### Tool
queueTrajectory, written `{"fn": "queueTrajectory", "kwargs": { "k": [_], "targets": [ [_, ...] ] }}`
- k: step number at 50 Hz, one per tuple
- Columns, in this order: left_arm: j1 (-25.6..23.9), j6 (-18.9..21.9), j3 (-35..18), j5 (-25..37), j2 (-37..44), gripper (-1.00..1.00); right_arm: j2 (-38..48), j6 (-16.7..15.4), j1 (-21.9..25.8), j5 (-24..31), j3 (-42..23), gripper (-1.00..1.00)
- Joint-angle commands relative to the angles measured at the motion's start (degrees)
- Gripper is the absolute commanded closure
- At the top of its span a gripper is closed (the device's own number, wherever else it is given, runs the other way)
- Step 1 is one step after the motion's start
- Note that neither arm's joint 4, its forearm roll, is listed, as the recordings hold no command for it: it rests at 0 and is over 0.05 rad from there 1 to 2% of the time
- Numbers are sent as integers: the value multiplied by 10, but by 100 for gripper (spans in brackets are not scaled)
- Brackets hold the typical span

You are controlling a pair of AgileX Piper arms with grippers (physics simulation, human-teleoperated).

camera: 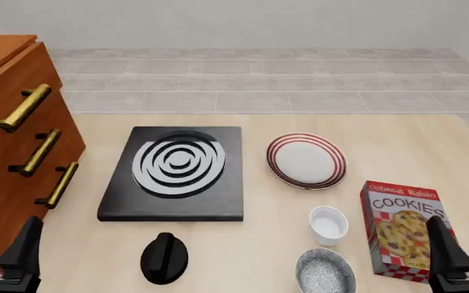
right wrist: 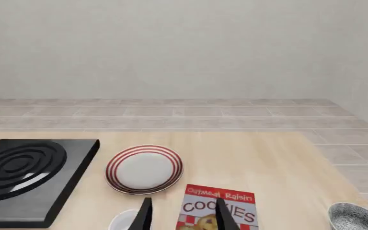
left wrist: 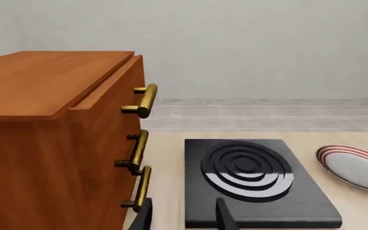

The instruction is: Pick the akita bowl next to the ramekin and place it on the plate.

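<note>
Both grippers sit low at the bottom corners of the front view. The left gripper (camera: 2, 250) is at the lower left, next to the wooden drawer cabinet (camera: 14, 152), and the right gripper (camera: 466, 244) is at the lower right, just beside the cookie box (camera: 402, 229). Each has its fingers spread apart with nothing between them, so both are wide and holding nothing.

Moving out from the right gripper: the cookie box lies flat on the desk (camera: 397, 146) at the right of the frame. Just left of it is the ramekin (camera: 328, 224), plain white and upright. The akita bowl (camera: 326, 272) is right below the ramekin at the bottom edge of the frame, close to it but I can't tell if they touch. It's upright, speckled inside, partly cut off by the frame.

The plate (camera: 306, 160) with red rings sits above the ramekin, near the centre, with nothing on it. Left of the plate is the black slab (camera: 173, 174) with white rings. Below that, near the bottom centre, there's a black knob (camera: 164, 257).
</note>
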Motion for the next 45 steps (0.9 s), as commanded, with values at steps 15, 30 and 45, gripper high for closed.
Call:
{"fn": "queueTrajectory", "kwargs": {
  "k": [15, 30, 45],
  "targets": [
    [0, 0, -2, -1, 3, -100, 26, -8, 3, -10, -6, -100],
    [0, 0, -2, -1, 3, -100, 80, -17, 4, 40, -79, -100],
    [0, 0, -2, -1, 3, -100, 143, -60, 7, 104, -164, -100]
  ]
}}
